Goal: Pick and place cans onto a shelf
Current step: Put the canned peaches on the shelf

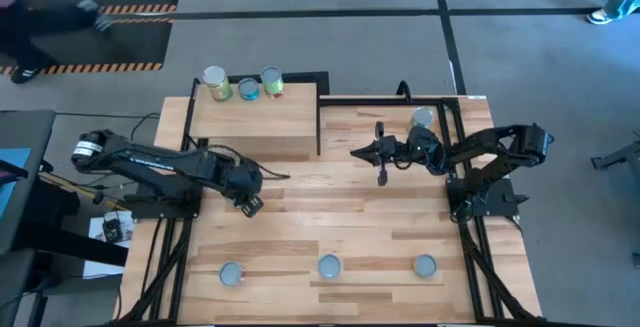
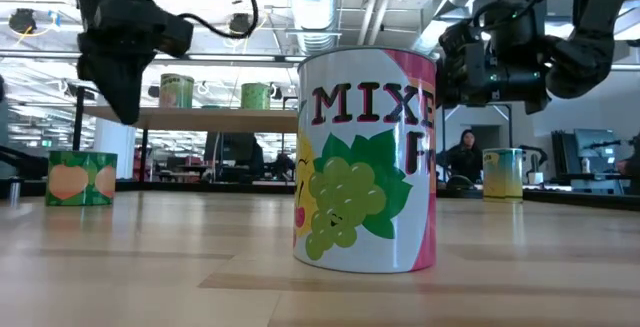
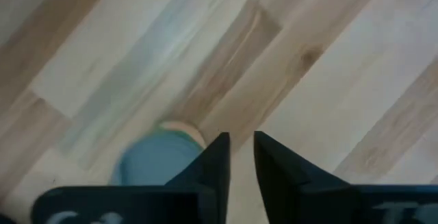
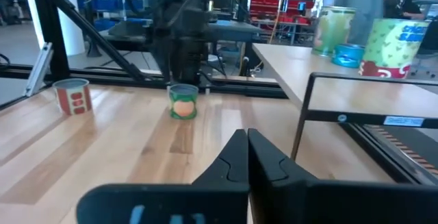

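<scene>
on the table seen from above, the shelf (image 1: 255, 122) sits at the far left with three cans (image 1: 244, 85) in a row along its back edge. one more can (image 1: 422, 118) stands at the far right of the table (image 1: 360, 217), and three cans (image 1: 329, 265) wait in a line along the near edge. the left gripper (image 1: 250, 203) hangs over bare wood just in front of the shelf, and the right gripper (image 1: 382, 157) sits over the middle of the table, near the far right can. from table height, a big fruit can (image 2: 367, 162) stands very close, a peach can (image 2: 81, 178) is off to the side, and two green cans (image 2: 177, 91) show up on the shelf (image 2: 190, 119). in the left wrist view, the left gripper (image 3: 241, 157) has its fingers a little bit apart with nothing between them, and a blue-green round thing (image 3: 159, 157) sits just beside them, too blurry to be sure of. in the right wrist view, the right gripper (image 4: 247, 155) is pressed closed and holds nothing, with two small cans (image 4: 183, 101) far across the table. it looks like the left arm is between cans, so the next job is to go over a can at the near edge, open wide, come down around it and squeeze.
</scene>
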`<state>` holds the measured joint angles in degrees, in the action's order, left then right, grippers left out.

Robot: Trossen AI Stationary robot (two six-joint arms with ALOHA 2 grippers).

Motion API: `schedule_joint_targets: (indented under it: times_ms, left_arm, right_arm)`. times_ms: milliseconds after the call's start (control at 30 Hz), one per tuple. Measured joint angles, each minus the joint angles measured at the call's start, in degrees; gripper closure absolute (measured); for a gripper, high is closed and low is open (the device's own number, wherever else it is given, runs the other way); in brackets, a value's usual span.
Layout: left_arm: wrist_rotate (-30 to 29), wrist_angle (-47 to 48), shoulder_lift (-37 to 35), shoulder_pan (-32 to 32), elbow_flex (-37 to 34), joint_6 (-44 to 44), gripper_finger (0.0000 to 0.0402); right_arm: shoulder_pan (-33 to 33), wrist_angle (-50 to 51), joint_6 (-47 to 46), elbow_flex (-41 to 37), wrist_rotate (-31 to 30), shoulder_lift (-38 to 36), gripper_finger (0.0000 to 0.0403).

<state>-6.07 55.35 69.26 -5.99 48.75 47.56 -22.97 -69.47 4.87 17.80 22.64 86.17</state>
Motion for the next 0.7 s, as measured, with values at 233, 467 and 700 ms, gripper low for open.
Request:
schedule_joint_targets:
  times_ms: [233,467,700]
  left_arm:
    - [-2.14,7.71,6.44,-4.53,0.92,9.08,0.0281]
    - [-4.85,8.13,11.11,-6.22,0.94,8.57,0.0271]
    - [-4.40,7.17,15.46,-6.22,0.92,4.11,0.0324]
  right_arm:
    - [-0.40,0.01,0.14,0.00,0.04,0.00,0.0395]
    - [-0.39,0.01,0.16,0.00,0.06,0.00,0.0395]
    - [-0.43,-0.03,1.09,0.00,0.04,0.02,0.0395]
